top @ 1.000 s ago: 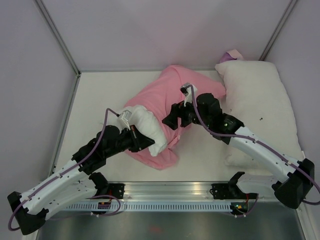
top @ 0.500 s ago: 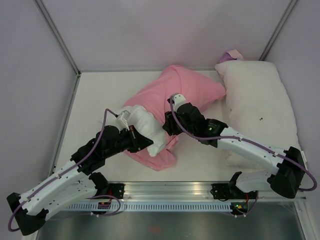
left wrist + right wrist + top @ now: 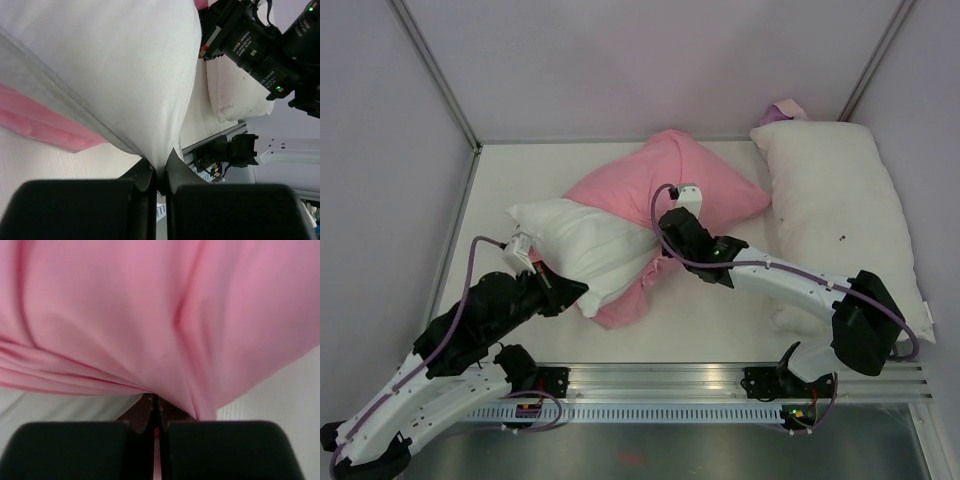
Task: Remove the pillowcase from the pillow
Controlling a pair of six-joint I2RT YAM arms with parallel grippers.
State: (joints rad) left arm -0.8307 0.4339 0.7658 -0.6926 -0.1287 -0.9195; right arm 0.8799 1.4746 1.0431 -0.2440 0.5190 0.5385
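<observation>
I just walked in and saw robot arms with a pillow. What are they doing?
Two robot arms are taking a pillow out of its cover. The left gripper pinches an edge of the pillow, and the right gripper pinches the pink pillowcase. A good part of the pillow sticks out toward the left, but its other end is inside the pink cloth. A second pillow lies at the right, and no gripper holds it.

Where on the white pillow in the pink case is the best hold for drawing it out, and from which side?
Take the pillow by the thin seamed edge of its bare end, coming from the near left: the body looks too plump to pinch, and the rest sits inside the pillowcase. The left end effector is shut there, the right end effector on the pillowcase.
</observation>
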